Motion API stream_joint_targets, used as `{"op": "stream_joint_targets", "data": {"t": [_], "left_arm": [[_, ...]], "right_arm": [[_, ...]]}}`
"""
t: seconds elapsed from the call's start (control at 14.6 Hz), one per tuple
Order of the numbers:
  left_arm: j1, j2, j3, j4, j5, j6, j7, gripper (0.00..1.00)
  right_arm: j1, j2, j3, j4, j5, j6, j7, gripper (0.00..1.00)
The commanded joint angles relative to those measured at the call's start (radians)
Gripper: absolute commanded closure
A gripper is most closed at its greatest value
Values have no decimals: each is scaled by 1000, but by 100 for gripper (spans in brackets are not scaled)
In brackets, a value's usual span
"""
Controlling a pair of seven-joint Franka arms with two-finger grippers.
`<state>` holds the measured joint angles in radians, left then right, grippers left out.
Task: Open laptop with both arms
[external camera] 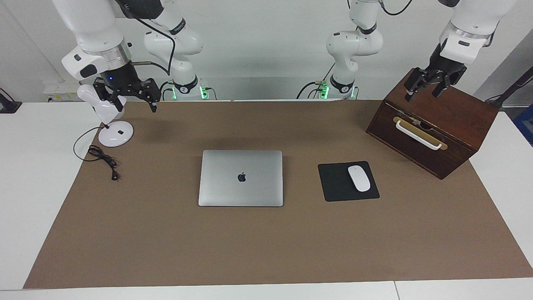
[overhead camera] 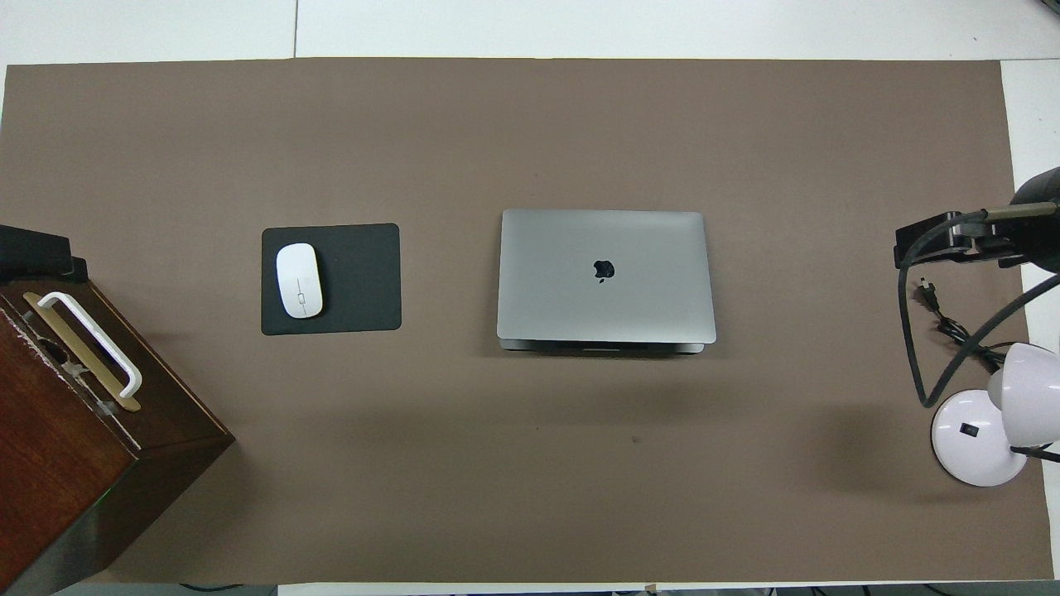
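Observation:
The silver-grey laptop lies closed and flat in the middle of the brown mat, its dark apple logo up; it also shows in the overhead view. My right gripper is open and empty, up in the air over the mat's corner next to the white lamp, well apart from the laptop. It shows at the edge of the overhead view. My left gripper is open and empty, raised over the top of the wooden box. Only a bit of it shows in the overhead view.
A black mouse pad with a white mouse lies beside the laptop toward the left arm's end. A dark wooden box with a white handle stands at that end. A white desk lamp and its black cable sit at the right arm's end.

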<state>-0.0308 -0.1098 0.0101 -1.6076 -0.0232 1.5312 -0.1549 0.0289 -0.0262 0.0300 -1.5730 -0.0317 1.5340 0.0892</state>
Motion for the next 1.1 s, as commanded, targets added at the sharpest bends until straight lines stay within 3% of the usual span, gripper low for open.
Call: {"op": "stream_joint_targets", "data": {"t": [0.0, 1.03], "left_arm": [[15, -8, -9, -12, 5, 3, -8, 0], [2, -7, -12, -11, 6, 6, -8, 0]], "right_arm": [[-10, -1, 7, -1, 10, 2, -12, 0], [-18, -4, 7, -4, 9, 20, -39, 0]]}}
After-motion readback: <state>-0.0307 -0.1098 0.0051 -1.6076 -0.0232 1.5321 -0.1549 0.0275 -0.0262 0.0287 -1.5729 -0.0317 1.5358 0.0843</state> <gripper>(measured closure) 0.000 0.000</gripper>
